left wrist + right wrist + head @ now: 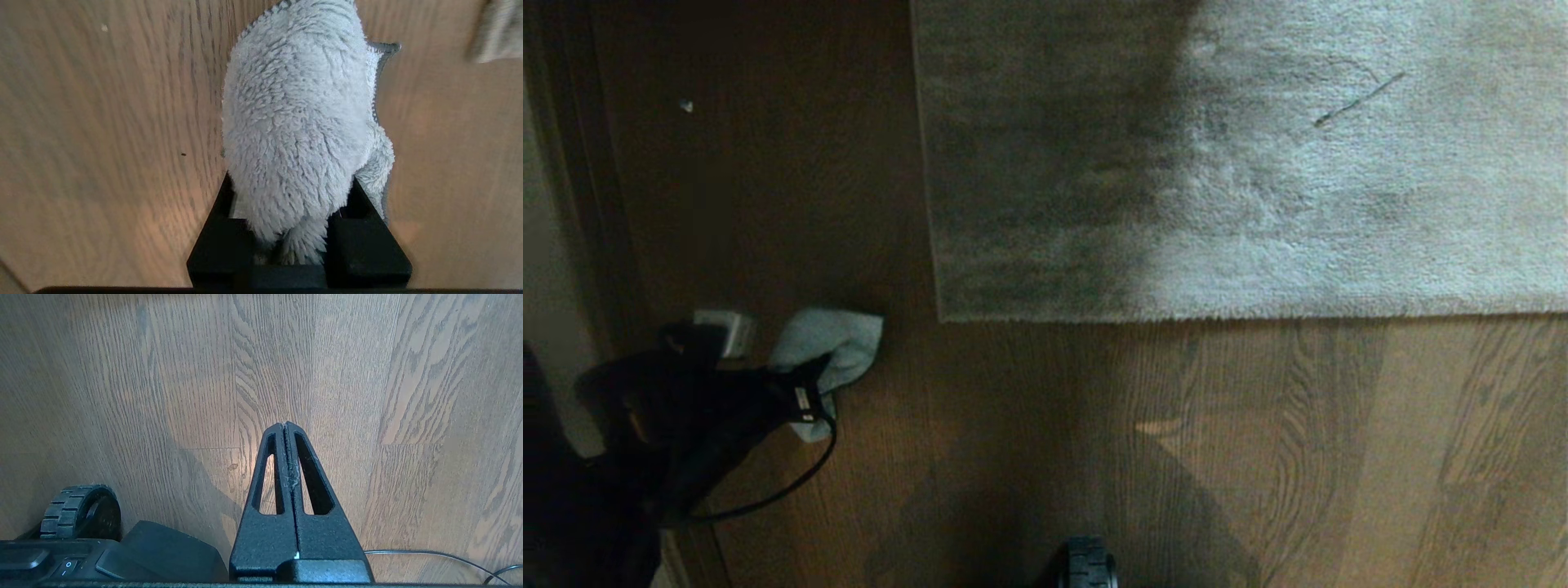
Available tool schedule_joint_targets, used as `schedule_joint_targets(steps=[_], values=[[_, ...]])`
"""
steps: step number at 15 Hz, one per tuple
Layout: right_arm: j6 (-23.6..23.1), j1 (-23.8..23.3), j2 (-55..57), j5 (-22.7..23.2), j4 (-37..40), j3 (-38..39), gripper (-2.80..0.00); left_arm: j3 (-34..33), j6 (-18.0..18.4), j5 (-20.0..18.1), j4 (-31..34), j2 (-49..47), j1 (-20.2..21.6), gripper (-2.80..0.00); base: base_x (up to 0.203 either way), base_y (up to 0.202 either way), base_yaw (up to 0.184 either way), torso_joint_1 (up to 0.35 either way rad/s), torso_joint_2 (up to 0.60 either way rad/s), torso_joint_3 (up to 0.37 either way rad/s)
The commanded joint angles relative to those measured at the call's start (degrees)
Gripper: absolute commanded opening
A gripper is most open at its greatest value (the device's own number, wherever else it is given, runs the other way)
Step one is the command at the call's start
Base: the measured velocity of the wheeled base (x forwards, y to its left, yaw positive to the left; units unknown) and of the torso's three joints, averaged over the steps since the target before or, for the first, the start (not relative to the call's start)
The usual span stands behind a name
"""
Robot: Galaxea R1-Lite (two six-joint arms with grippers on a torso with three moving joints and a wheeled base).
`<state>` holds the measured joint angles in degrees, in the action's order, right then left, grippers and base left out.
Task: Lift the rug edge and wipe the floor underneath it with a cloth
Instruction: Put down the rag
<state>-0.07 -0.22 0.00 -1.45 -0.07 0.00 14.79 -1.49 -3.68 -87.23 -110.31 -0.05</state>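
We grip the cloth [298, 134] in our left gripper [296, 241] beside the rug edge [1241, 314], ready for wiping; right gripper [286, 426] rests pressed together.

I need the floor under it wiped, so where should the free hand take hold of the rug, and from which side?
Take the rug edge along its straight near border, coming in low from the bare floor side. It lies flat, so slide a finger under the fringe and pinch upward. The right hand is shut and empty; the left hand holds the cloth.
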Motion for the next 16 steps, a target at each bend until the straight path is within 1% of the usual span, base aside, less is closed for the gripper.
schedule_joint_targets(steps=[1,5,8,12,16], values=[[-0.01,-0.04,0.09,-0.04,-0.01,0.00,-2.80,1.93,-0.09,-0.01,-2.72,-3.38,-0.06,0.00,0.000,0.000,0.000,0.000,0.00,0.000],[-0.01,0.04,0.09,-0.03,-0.01,0.00,-2.80,3.38,-0.18,-0.15,-2.72,-4.74,-0.74,0.00,0.000,0.000,0.000,0.000,0.00,0.000],[-0.01,0.00,0.08,-0.01,-0.01,0.00,-2.80,2.21,-0.11,-1.02,-2.72,-3.88,-0.76,0.00,0.000,0.000,0.000,0.000,0.00,0.000],[-0.01,-0.02,0.09,0.04,-0.01,0.00,-2.80,-0.20,-1.32,-0.71,-2.72,0.67,-0.48,0.00,0.000,0.000,0.000,0.000,0.00,0.000],[-0.01,-0.04,0.09,-0.03,-0.01,0.00,-2.80,-4.06,-1.38,-0.71,-2.72,7.08,-0.78,0.00,0.000,0.000,0.000,0.000,0.00,0.000]])
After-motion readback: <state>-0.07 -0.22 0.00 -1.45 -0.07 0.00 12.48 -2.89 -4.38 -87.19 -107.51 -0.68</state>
